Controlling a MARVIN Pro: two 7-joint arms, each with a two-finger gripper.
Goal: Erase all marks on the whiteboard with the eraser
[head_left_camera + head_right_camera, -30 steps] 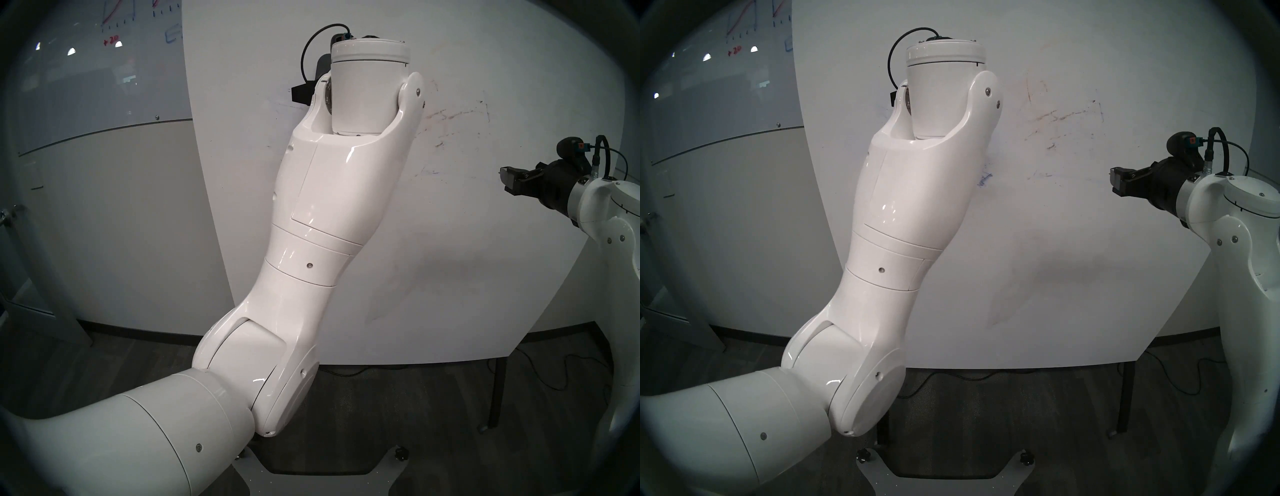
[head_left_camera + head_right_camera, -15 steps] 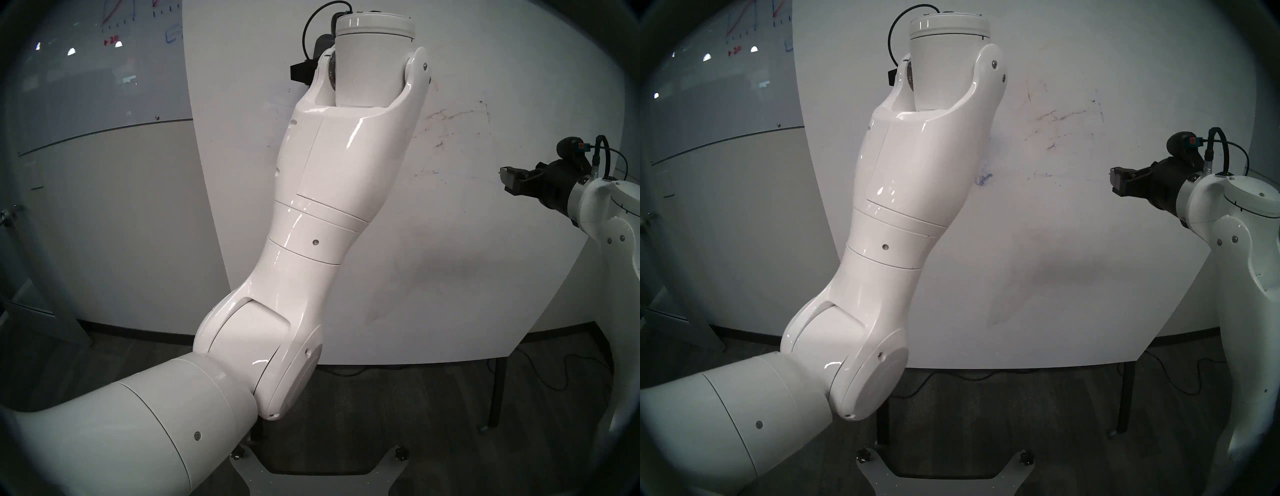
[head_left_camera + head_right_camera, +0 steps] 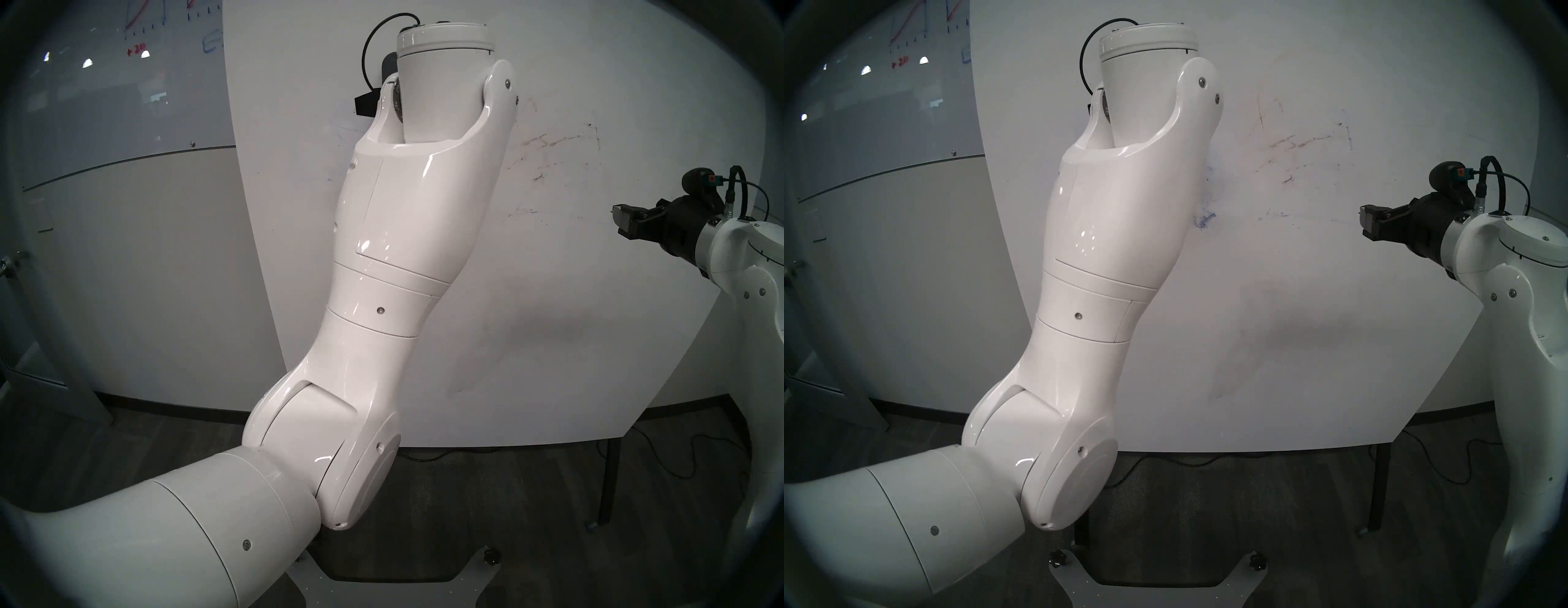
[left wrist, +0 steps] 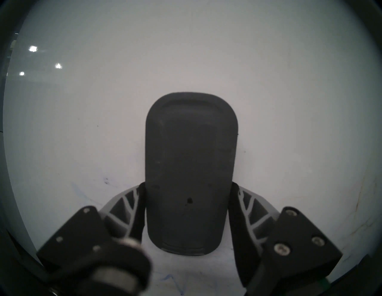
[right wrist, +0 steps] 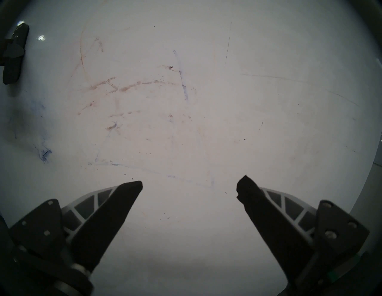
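mid-wipe here; my left fingers (image 4: 187, 208) are clamped on the eraser (image 4: 191, 171), flat against the whiteboard (image 4: 289, 103); right fingers (image 5: 189, 189) wide open, empty; next I should probably drag down over the blue smudge (image 3: 1204, 220).

Eraser (image 4: 191, 171) matt dark grey; whiteboard (image 5: 227, 134) smooth, faintly stained; arm shells glossy.
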